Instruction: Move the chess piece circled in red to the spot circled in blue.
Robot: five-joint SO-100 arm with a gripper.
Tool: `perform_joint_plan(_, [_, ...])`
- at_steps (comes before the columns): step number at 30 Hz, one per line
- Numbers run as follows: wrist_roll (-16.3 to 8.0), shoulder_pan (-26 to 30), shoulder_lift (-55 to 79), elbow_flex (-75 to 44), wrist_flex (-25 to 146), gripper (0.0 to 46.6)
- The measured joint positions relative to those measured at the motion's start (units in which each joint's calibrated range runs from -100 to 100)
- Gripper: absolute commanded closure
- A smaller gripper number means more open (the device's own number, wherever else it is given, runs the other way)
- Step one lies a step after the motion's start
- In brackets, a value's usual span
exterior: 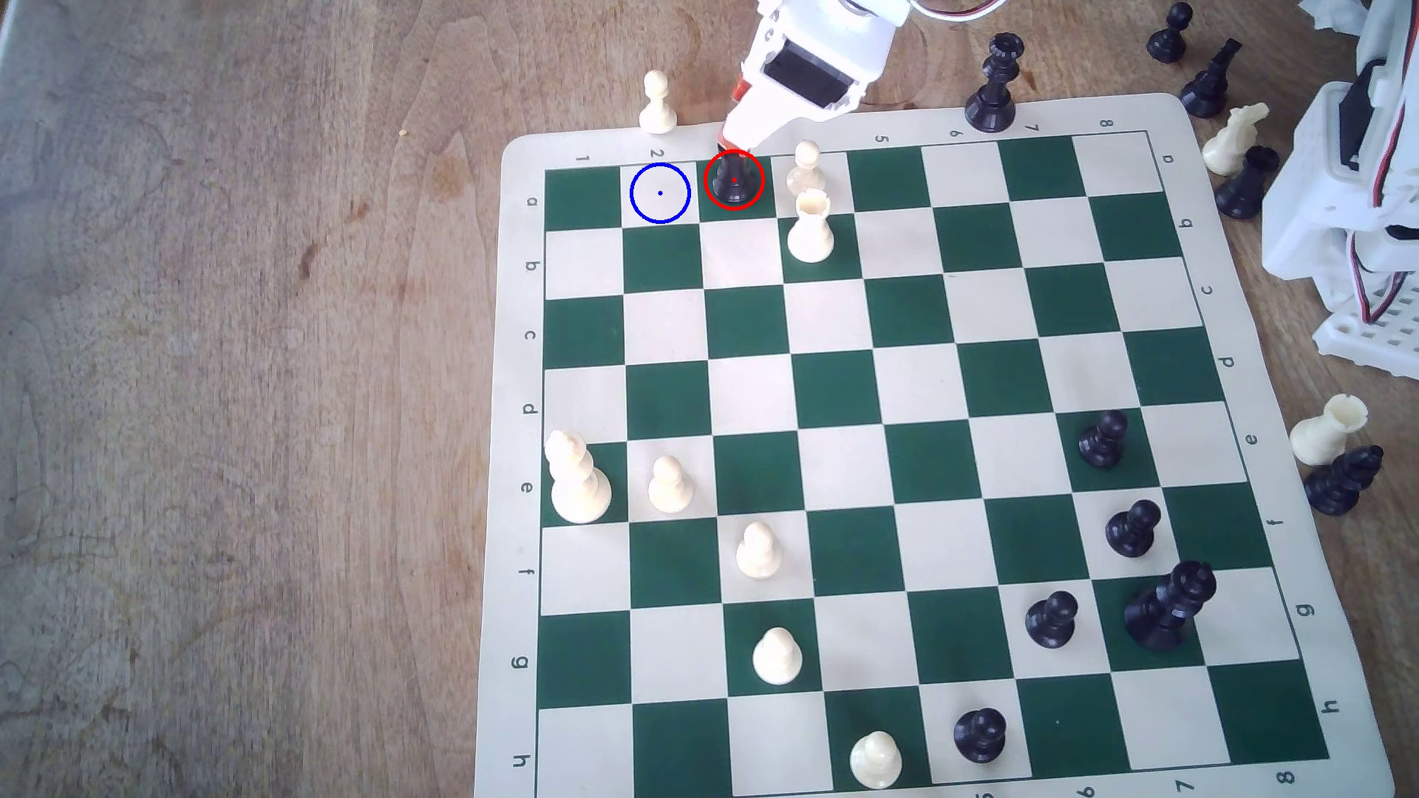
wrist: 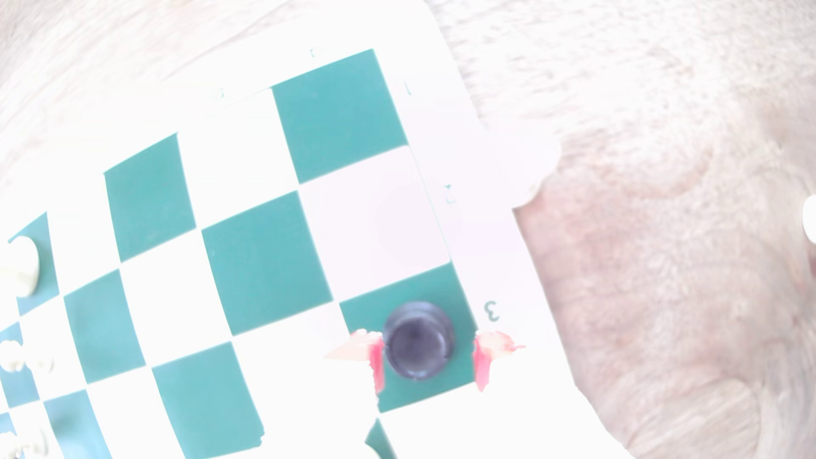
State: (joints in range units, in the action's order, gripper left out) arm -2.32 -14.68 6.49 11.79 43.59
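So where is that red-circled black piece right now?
In the exterior view, the black rook stands on a green far-row square, between the blue-ringed square and a cream pawn.

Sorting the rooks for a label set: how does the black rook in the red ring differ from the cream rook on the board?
The black rook is dark; the cream rook is pale. The black rook stands on the edge row, the cream rook one row in and one file toward the exterior view's right. The gripper has its jaws either side of the black rook; the cream rook stands free. Both are upright on green squares.
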Motion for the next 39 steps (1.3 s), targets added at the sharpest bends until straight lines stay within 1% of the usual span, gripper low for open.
perform_joint_plan(6, [-0.4, 0.0, 0.0, 0.0, -0.6, 33.8])
perform_joint_plan(19, [-0.7, 1.0, 2.8, 2.1, -4.4, 33.8])
perform_joint_plan(39, [-0.7, 1.1, 4.1, 2.2, -3.7, 35.0])
